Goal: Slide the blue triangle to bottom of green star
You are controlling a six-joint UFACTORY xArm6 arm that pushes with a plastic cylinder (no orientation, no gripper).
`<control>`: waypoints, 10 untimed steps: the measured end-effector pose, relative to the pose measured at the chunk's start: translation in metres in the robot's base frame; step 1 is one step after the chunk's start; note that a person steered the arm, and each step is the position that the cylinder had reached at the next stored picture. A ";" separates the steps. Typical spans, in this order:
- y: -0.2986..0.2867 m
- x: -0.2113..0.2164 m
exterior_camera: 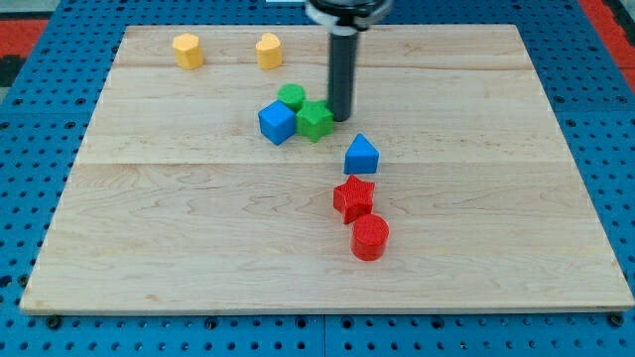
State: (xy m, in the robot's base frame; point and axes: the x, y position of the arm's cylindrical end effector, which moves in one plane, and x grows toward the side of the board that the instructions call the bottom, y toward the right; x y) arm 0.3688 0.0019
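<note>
Near the middle of the pale wooden table (149, 228), slightly toward the view's top, I see my tip (340, 119) at the lower end of the dark rod, just beside the right edge of the green star-shaped block (315, 120), touching it or nearly so. There is no gripper on this arm, so nothing can be said of one opening or closing; the rod simply stands upright on the table.

The green star-shaped block sits in a tight cluster of 3: the blue cube (277, 122) presses against its left side, and the green round block (291, 96) sits just above, between the 2, touching or nearly touching both.

The blue triangular block (361, 155) lies apart from that cluster, below and to the right of the green star-shaped block and below my tip, with a clear gap of bare wood between them.

Just below the blue triangular block is the red star-shaped block (353, 197), close to it, and below that the red round block (370, 237), touching or nearly touching the red star-shaped block.

At the view's top left, 2 yellow blocks stand well apart from everything else: the yellow hexagonal block (188, 50) and, to its right, the yellow heart-like block (269, 50).

I see no containers on the table.
</note>
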 end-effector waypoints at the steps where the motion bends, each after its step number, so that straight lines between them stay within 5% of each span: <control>1: 0.040 0.016; 2: 0.099 0.065; 3: 0.083 0.087; 4: 0.015 0.055; 6: -0.003 0.094; 10: -0.062 0.079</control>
State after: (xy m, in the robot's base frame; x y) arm 0.4480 -0.0599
